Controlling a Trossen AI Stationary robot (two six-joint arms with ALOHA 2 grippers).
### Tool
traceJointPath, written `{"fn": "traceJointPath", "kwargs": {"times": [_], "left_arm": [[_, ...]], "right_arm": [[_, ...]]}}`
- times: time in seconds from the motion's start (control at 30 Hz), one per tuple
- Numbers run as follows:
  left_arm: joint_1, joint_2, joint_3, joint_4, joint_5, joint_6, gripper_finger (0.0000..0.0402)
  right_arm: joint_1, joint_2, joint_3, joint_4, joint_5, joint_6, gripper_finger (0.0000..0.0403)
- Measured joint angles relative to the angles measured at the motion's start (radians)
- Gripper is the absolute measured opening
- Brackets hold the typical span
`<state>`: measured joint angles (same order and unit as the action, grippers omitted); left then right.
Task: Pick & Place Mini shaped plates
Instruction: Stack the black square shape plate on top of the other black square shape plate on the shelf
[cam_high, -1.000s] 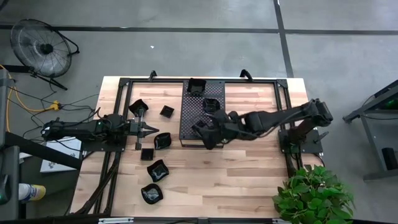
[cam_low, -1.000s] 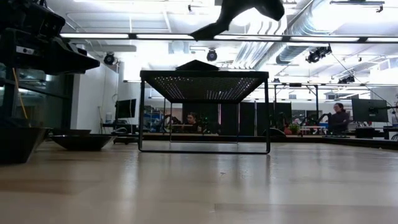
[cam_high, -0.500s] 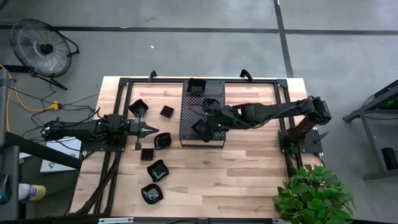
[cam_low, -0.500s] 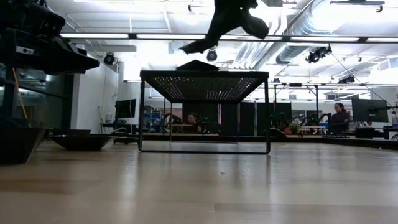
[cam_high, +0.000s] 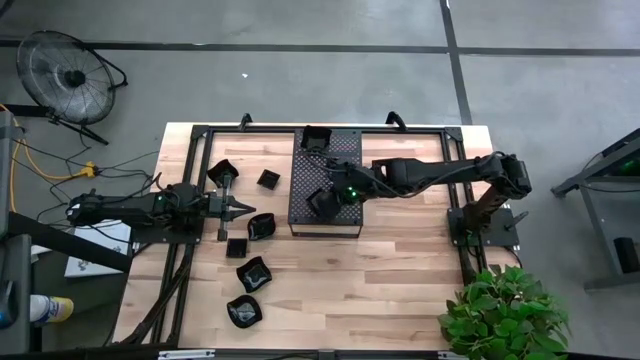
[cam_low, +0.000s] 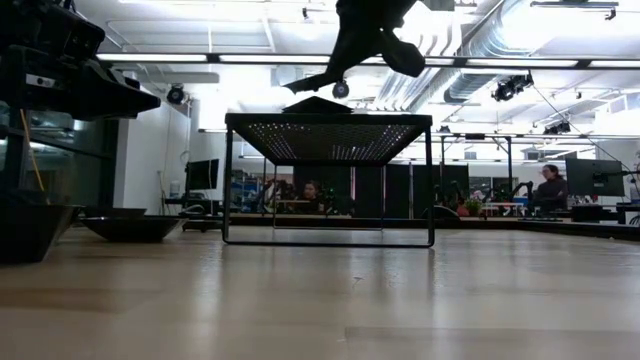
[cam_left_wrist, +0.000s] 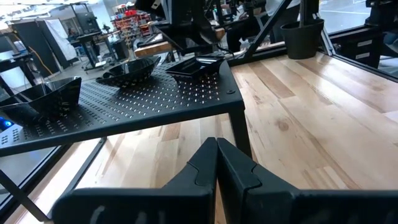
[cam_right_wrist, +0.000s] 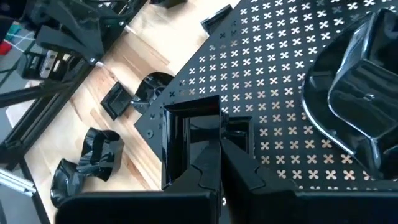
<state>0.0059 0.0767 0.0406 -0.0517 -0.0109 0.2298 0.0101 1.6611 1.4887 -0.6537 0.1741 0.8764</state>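
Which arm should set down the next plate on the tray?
Right. Its claw is shut, empty, above the perforated tray; the left claw is shut, empty, beside the tray.

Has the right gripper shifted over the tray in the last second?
Yes. The right gripper, shut and empty, moved from the perforated tray's near edge inward over it.

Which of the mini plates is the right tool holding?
None; the right tool is shut, empty, above the perforated tray; every plate lies free on tray or table.
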Motion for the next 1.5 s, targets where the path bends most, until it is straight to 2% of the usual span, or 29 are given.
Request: {"fn": "traceJointPath", "kwargs": {"times": [0.23, 1.1, 1.5], "left_arm": [[0.0, 0.0, 0.0, 0.0, 0.0, 0.0, 0.0001], [0.0, 0.0, 0.0, 0.0, 0.0, 0.0, 0.0001], [0.0, 0.0, 0.0, 0.0, 0.0, 0.0, 0.0001]], "right_arm": [[0.002, 0.0, 0.0, -0.006, -0.027, 0.024, 0.0], [-0.01, -0.006, 0.0, 0.02, -0.019, -0.013, 0.0], [-0.007, -0.006, 0.0, -0.001, -0.033, 0.066, 0.0]]}}
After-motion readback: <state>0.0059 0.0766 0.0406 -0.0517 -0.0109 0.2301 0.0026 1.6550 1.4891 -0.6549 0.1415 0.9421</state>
